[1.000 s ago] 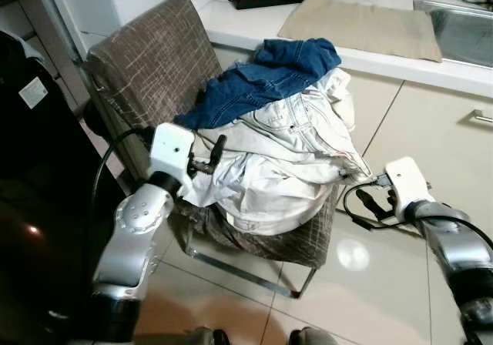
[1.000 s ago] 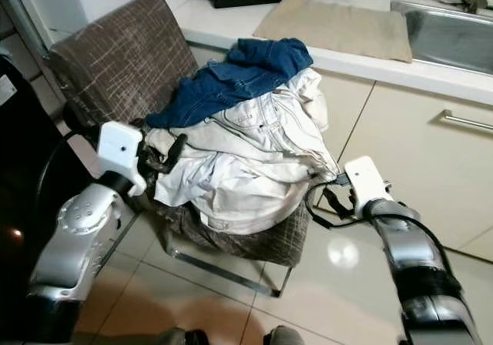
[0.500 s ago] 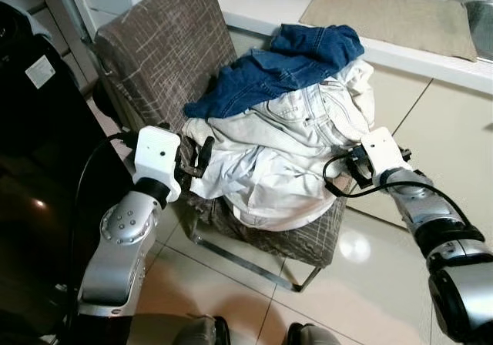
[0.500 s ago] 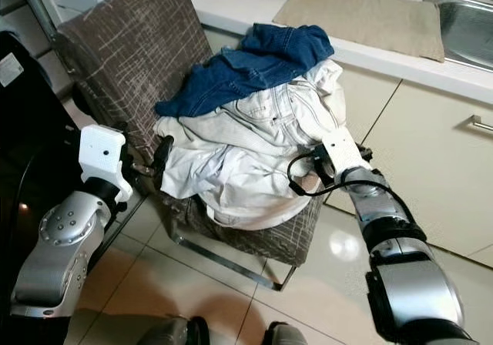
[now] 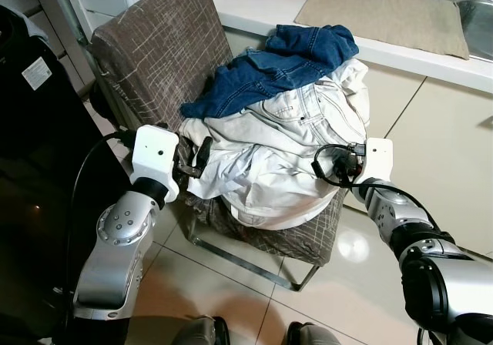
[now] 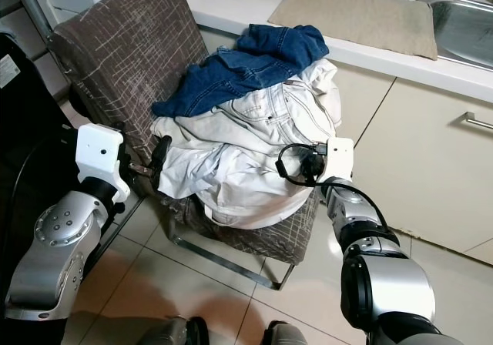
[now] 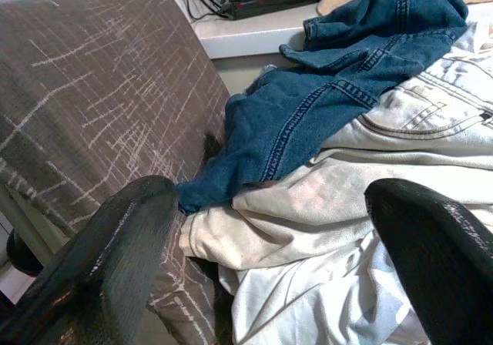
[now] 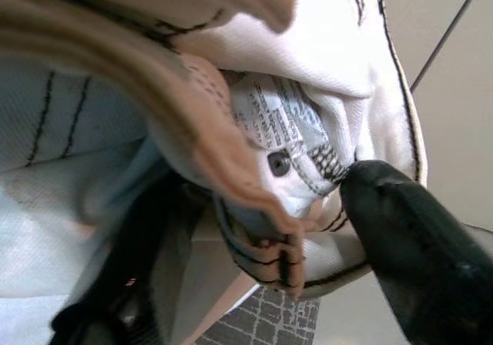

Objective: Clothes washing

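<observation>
Laundry heap on a brown chair (image 5: 162, 45) beside the kitchen counter (image 5: 254, 18), glossy tiles (image 5: 231, 291) below.
Eye views: right gripper (image 5: 343, 162) is now pressing into the clothes pile (image 5: 269, 152) at 3 o'clock, in from the cabinet a second ago; left gripper (image 5: 192, 160) is holding at 9. Left wrist: fingers (image 7: 100, 260) sitting apart before blue denim (image 7: 339, 91). Right wrist: finger (image 8: 416, 252) touching pale fabric, jaws' state unclear.
</observation>
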Robot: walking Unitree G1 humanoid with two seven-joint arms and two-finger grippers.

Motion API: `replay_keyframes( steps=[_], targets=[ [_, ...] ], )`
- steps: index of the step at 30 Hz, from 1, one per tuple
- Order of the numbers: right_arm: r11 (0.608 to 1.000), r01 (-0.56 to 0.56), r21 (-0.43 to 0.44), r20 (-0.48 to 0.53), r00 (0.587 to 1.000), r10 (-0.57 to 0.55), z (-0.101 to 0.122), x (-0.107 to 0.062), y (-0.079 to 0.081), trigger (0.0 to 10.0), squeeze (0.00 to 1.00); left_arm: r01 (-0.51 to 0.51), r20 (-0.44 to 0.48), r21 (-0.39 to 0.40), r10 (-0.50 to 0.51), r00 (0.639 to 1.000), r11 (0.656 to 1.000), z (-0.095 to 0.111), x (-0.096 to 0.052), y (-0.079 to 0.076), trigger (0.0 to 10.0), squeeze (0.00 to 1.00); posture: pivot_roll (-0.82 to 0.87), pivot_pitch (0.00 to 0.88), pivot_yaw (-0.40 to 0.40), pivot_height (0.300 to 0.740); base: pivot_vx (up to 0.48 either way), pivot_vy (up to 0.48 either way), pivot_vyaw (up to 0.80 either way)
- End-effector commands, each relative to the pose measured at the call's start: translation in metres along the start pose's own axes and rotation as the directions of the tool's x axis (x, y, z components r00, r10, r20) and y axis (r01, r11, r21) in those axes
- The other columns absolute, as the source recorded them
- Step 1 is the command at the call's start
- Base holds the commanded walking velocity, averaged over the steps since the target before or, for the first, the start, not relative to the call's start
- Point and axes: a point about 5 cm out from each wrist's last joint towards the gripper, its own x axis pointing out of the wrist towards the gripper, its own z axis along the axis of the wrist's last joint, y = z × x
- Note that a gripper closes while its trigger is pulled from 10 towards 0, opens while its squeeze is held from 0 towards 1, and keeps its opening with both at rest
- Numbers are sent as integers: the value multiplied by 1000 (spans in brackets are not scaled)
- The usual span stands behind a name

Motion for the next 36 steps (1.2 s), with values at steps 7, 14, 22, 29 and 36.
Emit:
replay_keyframes(
  steps=[7,14,22,29,36],
  targets=[
    [998,-54,-43,17,998,55,9,3,12,0,0,-37,-14,-71,36,999,997,0,-3,0,10000,0,64,135,-2,740,0,0,0],
    [992,-96,-80,9,995,97,7,3,20,0,0,-152,-134,-232,123,983,961,-16,5,2,10000,0,43,99,-16,740,0,0,0],
    [981,-160,-110,123,977,174,28,4,33,0,0,-111,-118,-203,88,989,973,-15,18,-10,10000,0,-19,64,-24,740,0,0,0],
    [977,-200,-75,262,941,213,58,0,35,0,0,-47,-113,-216,22,993,975,-15,32,-23,10000,0,-74,43,-4,740,0,0,0],
    [941,-325,-92,432,839,332,117,-14,48,0,0,-24,-92,-219,4,996,976,-12,42,-27,10000,0,-96,17,1,740,0,0,0]
  ],
)
